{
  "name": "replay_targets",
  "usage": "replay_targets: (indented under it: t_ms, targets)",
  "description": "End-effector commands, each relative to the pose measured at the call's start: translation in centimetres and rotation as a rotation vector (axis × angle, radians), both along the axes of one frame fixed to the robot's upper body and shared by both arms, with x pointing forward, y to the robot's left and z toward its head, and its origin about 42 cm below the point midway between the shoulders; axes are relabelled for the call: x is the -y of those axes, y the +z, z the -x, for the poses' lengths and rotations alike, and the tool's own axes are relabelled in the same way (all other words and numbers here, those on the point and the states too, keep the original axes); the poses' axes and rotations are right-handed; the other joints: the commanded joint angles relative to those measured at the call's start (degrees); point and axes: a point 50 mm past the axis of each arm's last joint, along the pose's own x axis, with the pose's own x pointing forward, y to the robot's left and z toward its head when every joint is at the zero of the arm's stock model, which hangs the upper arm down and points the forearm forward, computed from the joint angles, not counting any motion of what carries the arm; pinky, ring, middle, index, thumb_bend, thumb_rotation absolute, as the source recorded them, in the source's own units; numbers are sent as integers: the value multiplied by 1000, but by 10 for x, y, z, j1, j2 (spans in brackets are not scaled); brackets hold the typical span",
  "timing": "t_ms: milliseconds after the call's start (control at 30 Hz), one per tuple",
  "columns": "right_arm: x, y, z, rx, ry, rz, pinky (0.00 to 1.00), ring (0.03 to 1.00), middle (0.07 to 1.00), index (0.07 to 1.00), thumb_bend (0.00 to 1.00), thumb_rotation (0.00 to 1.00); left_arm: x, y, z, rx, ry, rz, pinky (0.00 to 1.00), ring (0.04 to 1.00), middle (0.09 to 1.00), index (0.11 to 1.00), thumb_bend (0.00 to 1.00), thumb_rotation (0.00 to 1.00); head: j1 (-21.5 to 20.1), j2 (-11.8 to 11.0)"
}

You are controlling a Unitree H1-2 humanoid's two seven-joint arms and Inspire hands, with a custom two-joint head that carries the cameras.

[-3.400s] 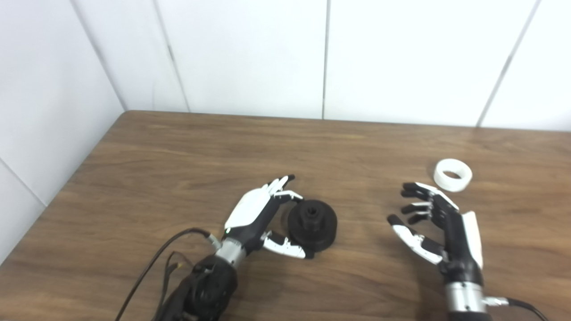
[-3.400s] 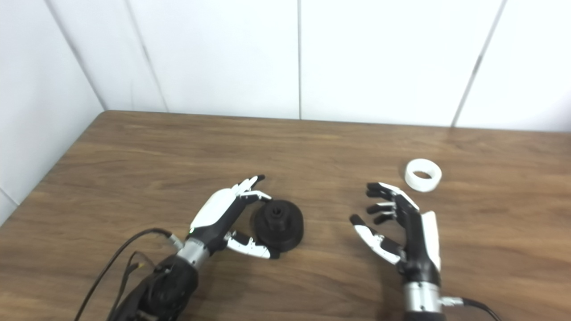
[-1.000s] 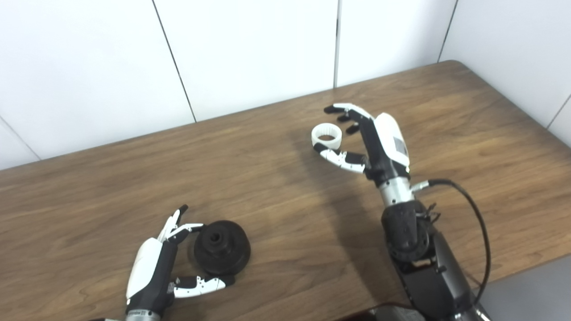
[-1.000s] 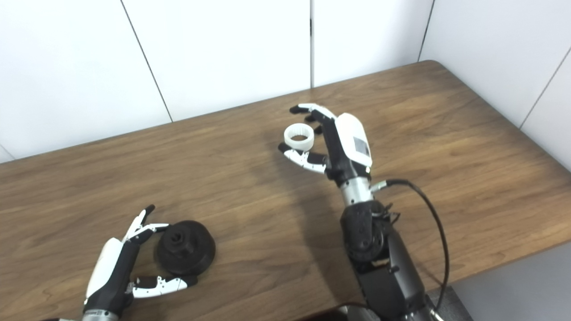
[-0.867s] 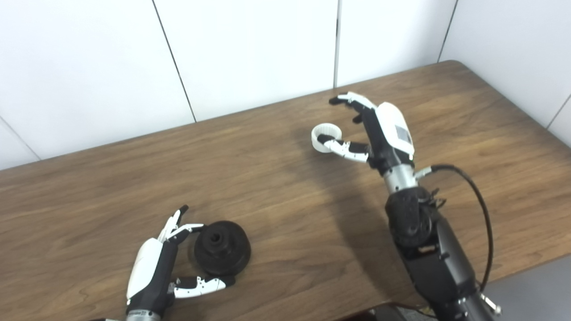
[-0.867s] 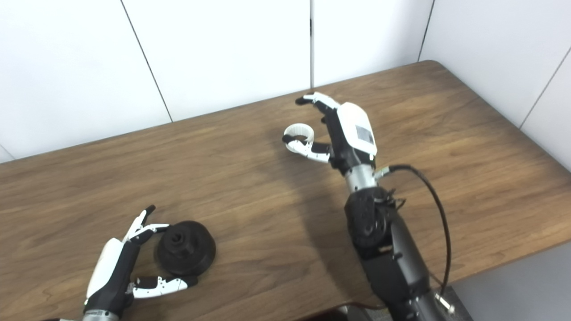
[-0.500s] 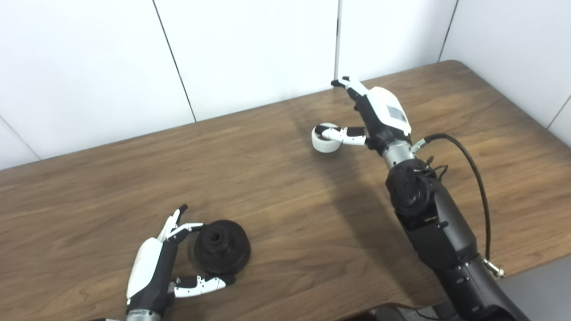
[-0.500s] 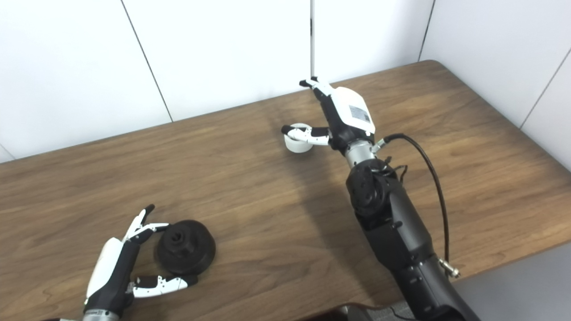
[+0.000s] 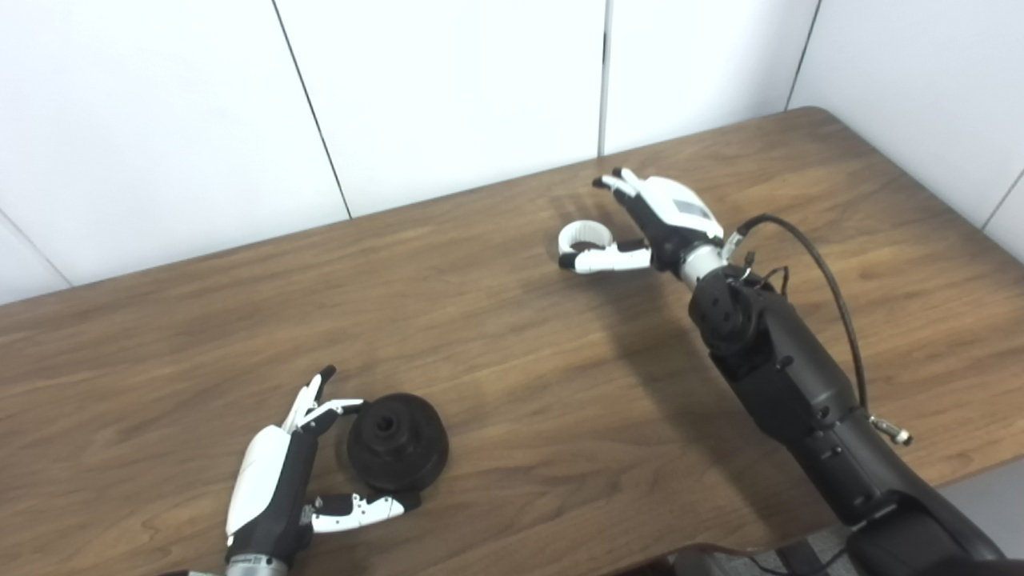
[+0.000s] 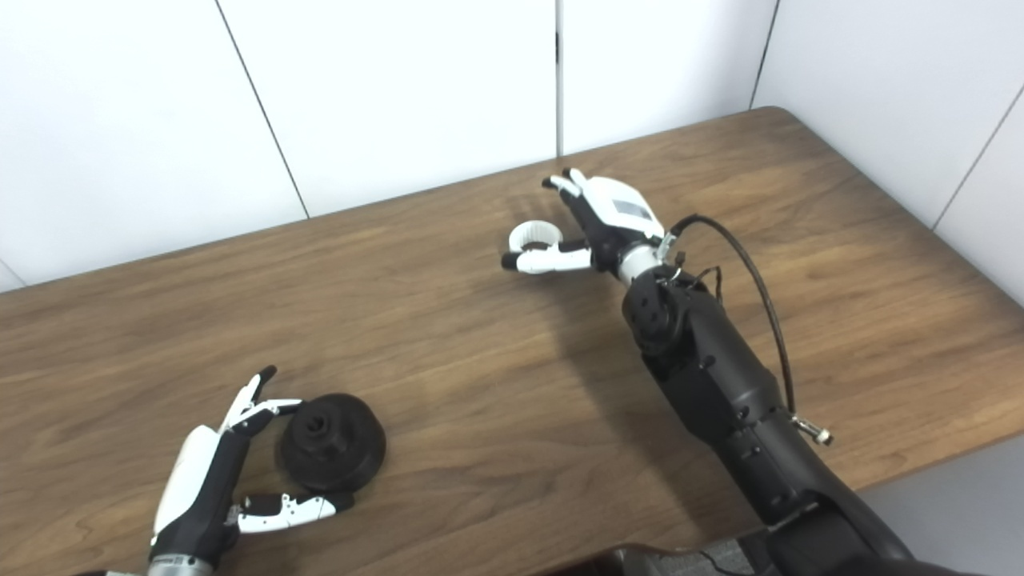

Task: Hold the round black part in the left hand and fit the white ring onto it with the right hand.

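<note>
At the far middle of the surface: the white ring lies on the wooden surface, with the right hand low beside it.
Right hand: spread and holding nothing; its thumb reaches along the near side of the ring and its fingers pass behind it. Whether any of them touch the ring I cannot tell.
Near left corner: the round black part, a domed disc with a raised hub and a central hole, sits flat on the surface.
Left hand: the left hand brackets the black part, fingers at its far left edge and thumb along its near edge. The grip is not closed and the part is not lifted; contact at the fingertips is unclear.
Spacing: ring and black part are well apart, on opposite sides of the surface.
Step, as I judge it: both grasps are not yet made; nothing is fitted.
Risk at the ring: it looks light and smooth, so a thumb that closes first could push it away or tip it on edge.
Risk at the black part: a loose pinch on a sloping dome could let it squirt out or tilt, leaving the hub off-axis for the ring.
Risk at fitting: a ring held askew would likely jam on the hub.
Count: one white ring, one black part, two hands, one surface.
</note>
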Motion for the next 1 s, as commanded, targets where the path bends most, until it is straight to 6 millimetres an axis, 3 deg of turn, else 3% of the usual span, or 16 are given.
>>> replay_targets:
  t_ms: [0,533,967]
  targets:
    - [2,31,-15,89,32,28,902,1000,1000,952,1000,781,-3,4,-2,7,-9,-21,934,1000,1000,620,890,273,0,1]
    - [0,12,-16,-1,40,77,937,1000,1000,932,1000,727,-3,5,1,-3,-12,-16,964,1000,1000,624,885,272,3,7]
    - [-5,-1,-10,50,48,60,928,996,1000,811,997,574,-2,5,2,-7,-14,-17,956,1000,1000,624,882,275,8,10]
